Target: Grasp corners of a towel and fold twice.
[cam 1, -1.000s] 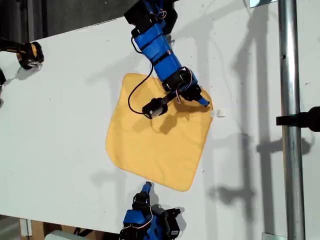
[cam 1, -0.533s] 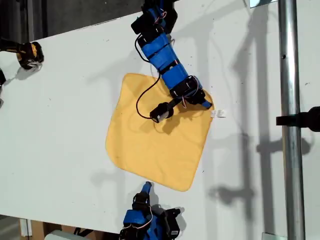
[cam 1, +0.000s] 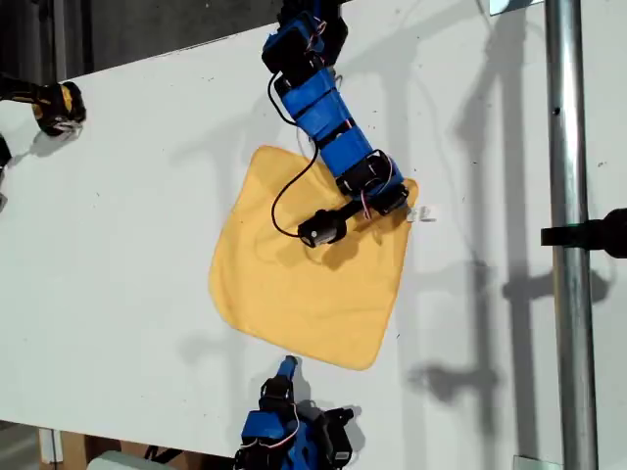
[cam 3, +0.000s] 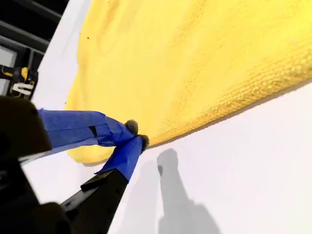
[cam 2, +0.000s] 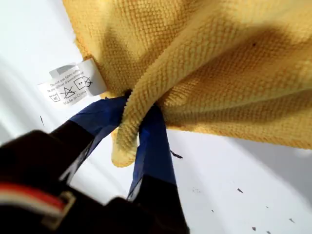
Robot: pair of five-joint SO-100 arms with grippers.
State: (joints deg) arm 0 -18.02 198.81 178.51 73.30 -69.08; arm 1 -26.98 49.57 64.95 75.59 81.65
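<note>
Your first gripper [cam 2: 139, 131] pinches the towel [cam 1: 309, 269] corner [cam 2: 124, 153] beside its white tag [cam 2: 73, 84] (second gripper [cam 3: 134, 136] pressed together, holding nothing).

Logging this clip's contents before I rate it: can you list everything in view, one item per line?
Soft yellow-orange cloth towel: one, flat mid-table, corner by the tag pinched.
Small white care tag: one, on the towel edge beside the pinched corner.
White table: one, under everything.
Grey metal pole: one, upright, exterior view's right.
Black-and-yellow item: one, exterior view's upper left, unclear.
My first gripper: blue, shut on the towel corner.
My second gripper: blue, closed just off the towel's edge, holding nothing.
</note>
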